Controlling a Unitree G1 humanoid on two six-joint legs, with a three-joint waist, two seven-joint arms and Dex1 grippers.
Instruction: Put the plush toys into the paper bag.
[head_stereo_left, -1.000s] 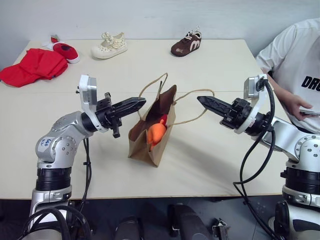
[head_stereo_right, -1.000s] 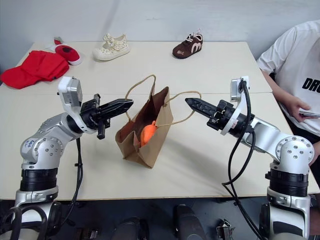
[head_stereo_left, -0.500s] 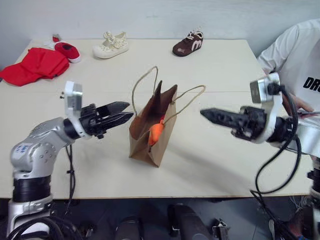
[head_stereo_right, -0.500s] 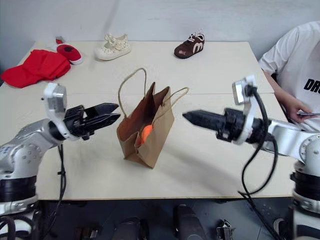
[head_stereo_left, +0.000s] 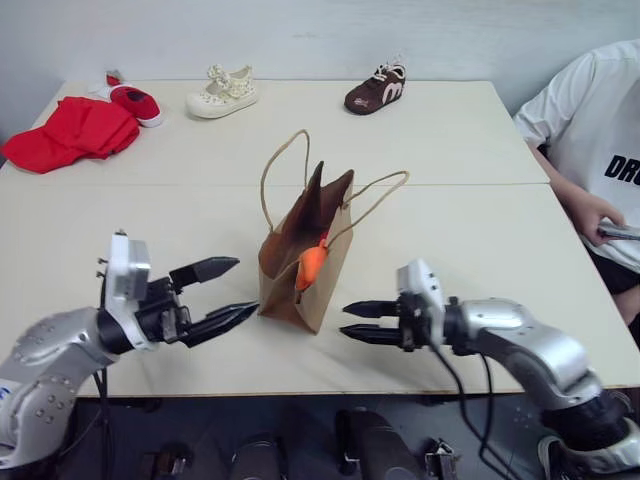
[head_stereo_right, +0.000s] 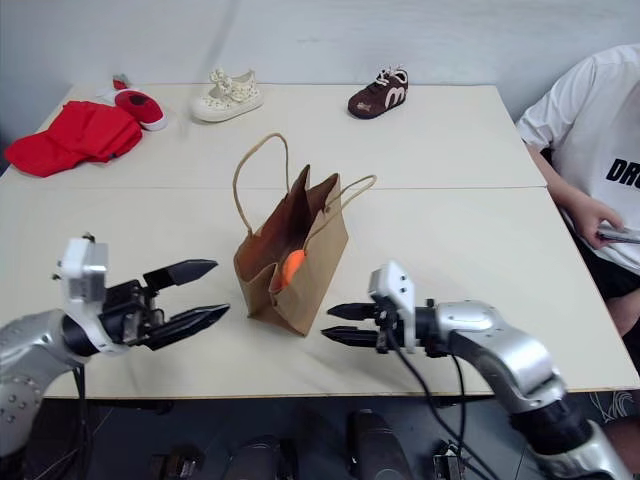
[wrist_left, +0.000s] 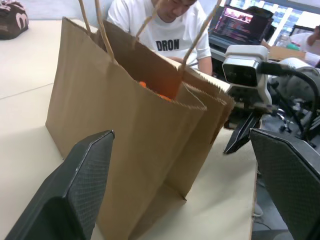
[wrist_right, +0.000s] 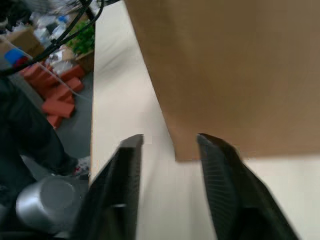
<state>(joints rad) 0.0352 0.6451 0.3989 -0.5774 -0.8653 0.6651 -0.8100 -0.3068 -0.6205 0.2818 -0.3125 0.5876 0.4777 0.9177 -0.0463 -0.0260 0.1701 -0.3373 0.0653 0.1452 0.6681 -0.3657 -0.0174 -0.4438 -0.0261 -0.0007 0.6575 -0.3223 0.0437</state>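
The plain brown kraft paper bag (head_stereo_left: 303, 262) with twisted paper-cord loop handles stands upright near the middle of the pale tabletop (head_stereo_left: 450, 160), its mouth gaping upward, which is what lets things be dropped in from above. The bright orange fish-like plush toy (head_stereo_left: 312, 265) already sits inside, its colour showing through the open mouth; a sliver of red just above it may be the smaller round red toy, though too little shows to be sure. The left gripper (head_stereo_left: 218, 290) hangs low on one side of the bag with its jaws spread wide and empty, apart from the paper. The right gripper (head_stereo_left: 361, 321) sits low on the other side, close to the bag's bottom corner, its jaws parted by a narrow gap and holding nothing; in the right wrist view the bag's lower edge lies just beyond the black fingertips (wrist_right: 132, 145). Neither arm bears on the bag, so it stands on its own flat base. Judging from this, the loading looks largely done. A red cloth heap (head_stereo_left: 70, 130), a small red shoe (head_stereo_left: 131, 101), a cream shoe (head_stereo_left: 221, 92) and a brown shoe (head_stereo_left: 374, 89) lie along the far edge, well apart from the bag, and a person in a white shirt (head_stereo_left: 585, 110) sits at the right-hand side.
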